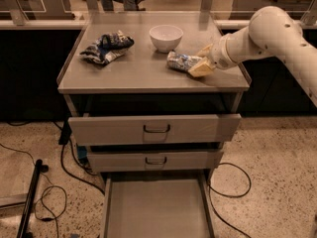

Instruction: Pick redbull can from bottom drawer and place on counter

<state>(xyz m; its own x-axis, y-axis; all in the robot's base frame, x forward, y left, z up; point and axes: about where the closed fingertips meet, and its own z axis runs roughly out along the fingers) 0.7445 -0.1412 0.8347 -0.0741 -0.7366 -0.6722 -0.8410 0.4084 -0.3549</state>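
The redbull can (178,61) is a slim silver cylinder with bluish marks, lying on its side on the right part of the counter (143,76), just in front of the white bowl. My gripper (196,62) reaches in from the right on the white arm. Its tan fingers (199,69) are opening around the can's right end, low over the counter. The bottom drawer (156,207) is pulled fully out at the base of the cabinet and shows only its bare grey tray.
A white bowl (166,36) stands at the counter's back middle. A blue-and-white cloth bundle (106,46) lies at the back left. The two upper drawers (156,129) stand slightly ajar. Black cables (49,192) trail on the floor at left and right.
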